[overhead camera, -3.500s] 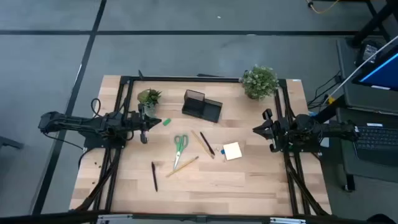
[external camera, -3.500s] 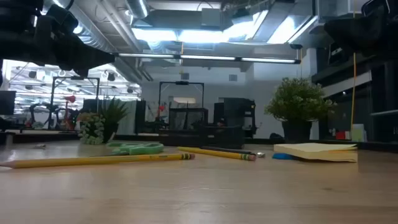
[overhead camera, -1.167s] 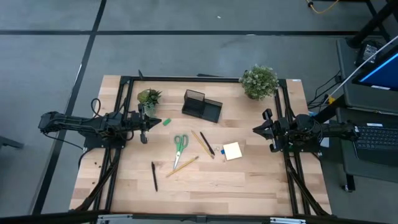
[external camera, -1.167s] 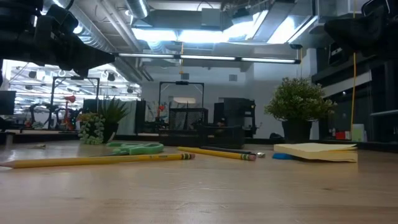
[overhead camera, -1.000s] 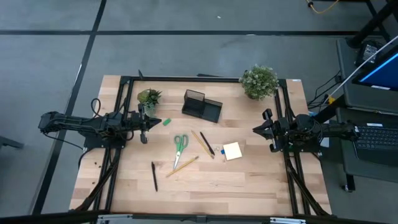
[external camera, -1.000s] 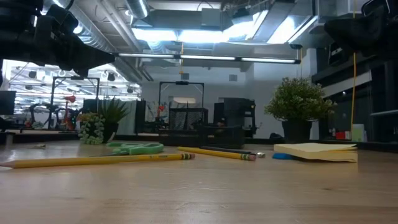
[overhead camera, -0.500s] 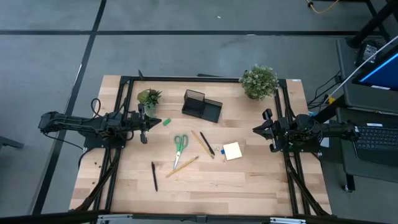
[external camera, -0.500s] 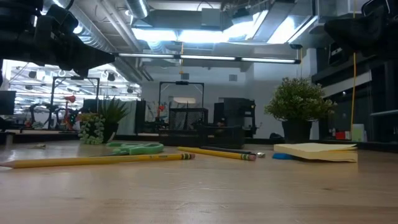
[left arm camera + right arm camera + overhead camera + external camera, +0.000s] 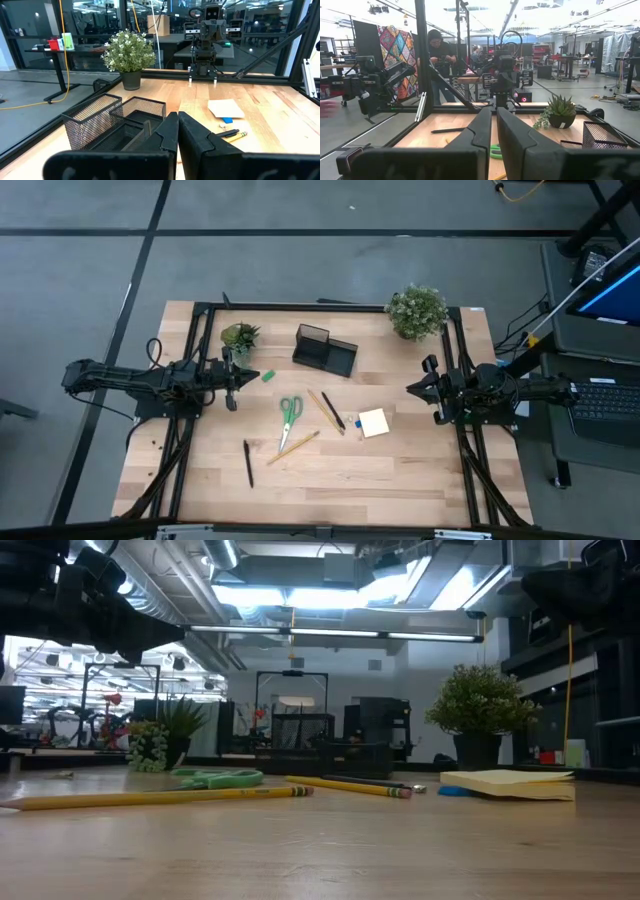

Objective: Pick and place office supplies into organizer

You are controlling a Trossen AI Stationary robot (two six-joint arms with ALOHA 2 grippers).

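The black mesh organizer (image 9: pixel 325 348) stands at the table's far middle. In front of it lie green-handled scissors (image 9: pixel 290 412), two pencils (image 9: pixel 322 407) (image 9: pixel 296 445), two black pens (image 9: pixel 248 463) (image 9: pixel 334 411), a yellow sticky-note pad (image 9: pixel 373 423), a blue piece (image 9: pixel 357 423) and a green piece (image 9: pixel 268 377). My left gripper (image 9: pixel 242 377) hovers at the left edge, level and shut (image 9: pixel 177 114). My right gripper (image 9: pixel 410 389) hovers at the right edge, its fingers drawn together to a thin slit (image 9: pixel 494 109), with nothing between them.
Two potted plants stand at the back, a small one (image 9: pixel 240 336) near my left gripper and a bushy one (image 9: pixel 417 311) at the far right. Black frame rails (image 9: pixel 196 360) run along both table sides. A person (image 9: pixel 440 50) stands beyond the table's left side.
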